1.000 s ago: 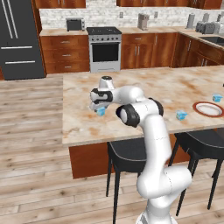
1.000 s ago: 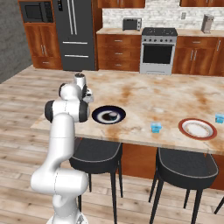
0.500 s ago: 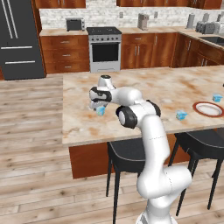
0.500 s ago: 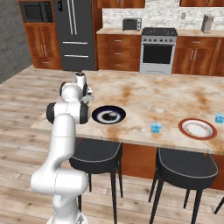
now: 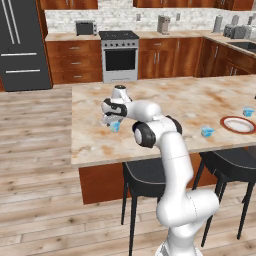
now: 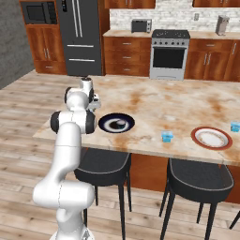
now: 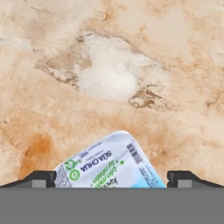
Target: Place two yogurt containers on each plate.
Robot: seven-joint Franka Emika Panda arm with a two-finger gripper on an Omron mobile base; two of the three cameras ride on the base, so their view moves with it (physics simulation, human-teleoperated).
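Note:
A translucent light blue yogurt container point(image 7: 109, 166) with a printed lid stands on the marble island near its left end. My gripper point(image 7: 111, 179) is right above it, open, one fingertip point(image 7: 41, 178) on each side of the cup. In the left base view the gripper point(image 5: 113, 120) hangs over this cup point(image 5: 115, 126). The black-rimmed plate point(image 6: 116, 123) lies just right of my gripper point(image 6: 95, 104). The red-rimmed plate point(image 6: 212, 137) lies far right, with nothing on it. A second blue cup point(image 6: 167, 136) stands between the plates and a third point(image 6: 235, 126) beyond the red plate point(image 5: 239, 124).
Two black stools point(image 6: 101, 161) stand under the island's near edge point(image 6: 140, 152). Behind the island are the stove point(image 5: 120, 57), wooden cabinets and a dark fridge point(image 6: 82, 37). Bare marble lies around the cup under the hand.
The elbow has swung a little. The hand stays over the blue cup almost where it was, and the cups and plates have not moved.

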